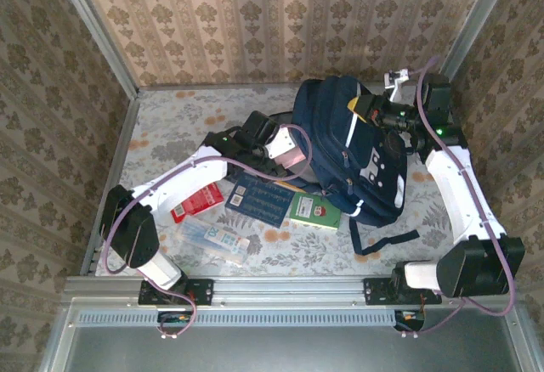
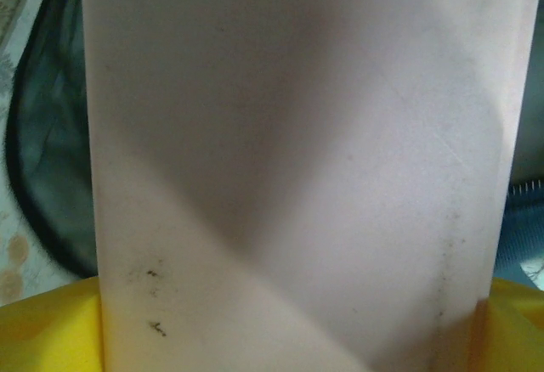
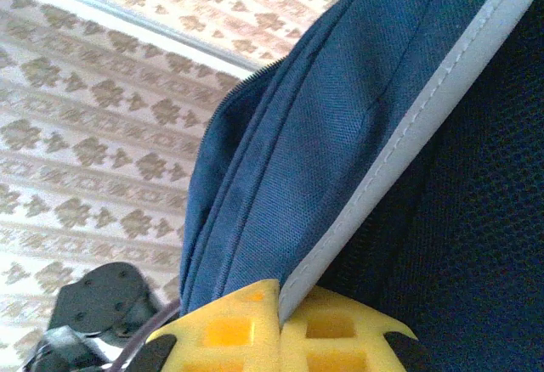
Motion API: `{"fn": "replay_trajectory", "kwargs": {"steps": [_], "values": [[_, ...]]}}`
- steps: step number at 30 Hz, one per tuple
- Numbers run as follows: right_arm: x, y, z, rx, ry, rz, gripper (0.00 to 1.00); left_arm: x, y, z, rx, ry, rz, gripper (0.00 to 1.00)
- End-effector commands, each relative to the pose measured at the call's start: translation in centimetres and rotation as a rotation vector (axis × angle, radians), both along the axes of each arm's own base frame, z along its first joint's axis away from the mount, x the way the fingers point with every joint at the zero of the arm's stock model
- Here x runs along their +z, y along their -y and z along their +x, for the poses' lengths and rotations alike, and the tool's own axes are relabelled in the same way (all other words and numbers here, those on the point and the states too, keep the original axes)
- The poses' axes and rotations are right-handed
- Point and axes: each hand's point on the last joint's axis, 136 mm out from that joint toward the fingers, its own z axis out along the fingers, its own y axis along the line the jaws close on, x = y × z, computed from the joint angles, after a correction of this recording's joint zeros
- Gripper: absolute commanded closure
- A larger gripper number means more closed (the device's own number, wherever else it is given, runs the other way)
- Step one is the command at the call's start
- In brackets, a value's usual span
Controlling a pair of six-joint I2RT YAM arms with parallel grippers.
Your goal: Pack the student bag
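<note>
so i'm pinching the bag (image 1: 348, 151), far right on the table (image 1: 170, 126), by its trim in the closed right gripper (image 3: 280, 329); the wide-spread left gripper (image 1: 274, 153) is clasping a pink book (image 2: 297, 134) beside it; four items (image 1: 262, 198) are waiting unpacked.

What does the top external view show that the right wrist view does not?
Top external adds the table, the left claw gripping a pale pink flat item, and a blue book, green book and red packet beside the student bag. Right wrist adds close detail: the bag's white stripe pinched between yellow fingertips. Both show the bag and the shut right claw.
</note>
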Motion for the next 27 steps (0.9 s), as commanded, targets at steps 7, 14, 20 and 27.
{"fn": "replay_trajectory", "kwargs": {"steps": [7, 14, 20, 27], "values": [[9.5, -3.6, -1.3, 0.34, 0.277, 0.075, 1.0, 1.1, 3.7, -2.1, -0.217, -0.006, -0.043, 0.26], [7.7, -4.4, -1.3, 0.375, 0.247, 0.076, 1.0, 2.1, 5.5, -0.2, -0.246, 0.084, 0.024, 0.23], [7.2, -4.9, -1.6, 0.379, 0.244, 0.092, 1.0, 2.4, 4.7, 2.8, -0.174, 0.184, 0.109, 0.15], [6.5, -5.7, -1.7, 0.376, 0.239, 0.081, 1.0, 1.4, 7.6, 3.6, -0.191, 0.171, 0.071, 0.0]]}}
